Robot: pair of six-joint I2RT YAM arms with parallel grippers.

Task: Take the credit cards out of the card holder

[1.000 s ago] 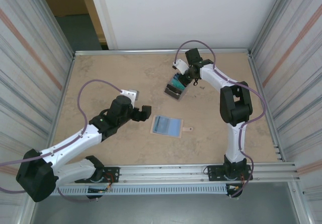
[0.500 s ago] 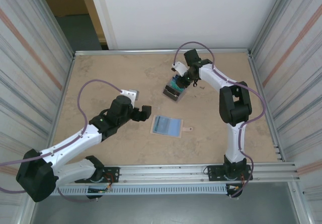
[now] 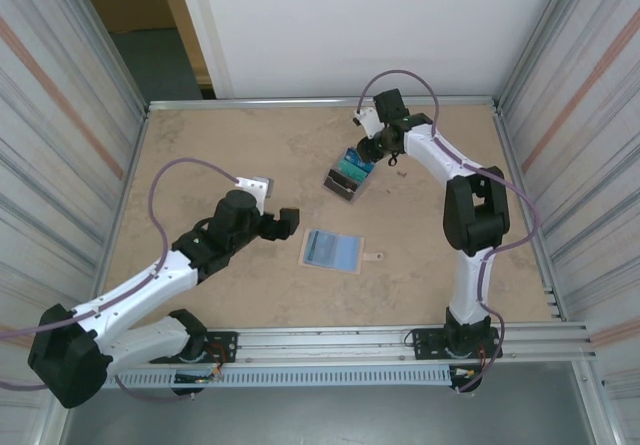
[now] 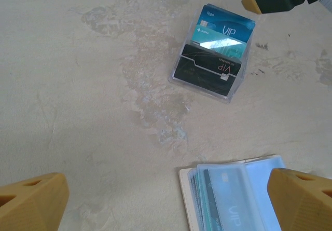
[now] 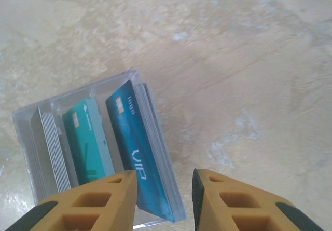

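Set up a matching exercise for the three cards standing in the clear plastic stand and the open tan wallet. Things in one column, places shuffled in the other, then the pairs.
Things
1. blue plastic VIP card
2. teal plastic card
3. black plastic VIP card
4. open tan wallet with pale blue inside

Places
A. middle slot of the clear plastic stand
B. lying flat on the table, outside the stand
C. slot on the wallet's side
D. slot farthest from the wallet

Pairs: 1-D, 2-A, 3-C, 4-B
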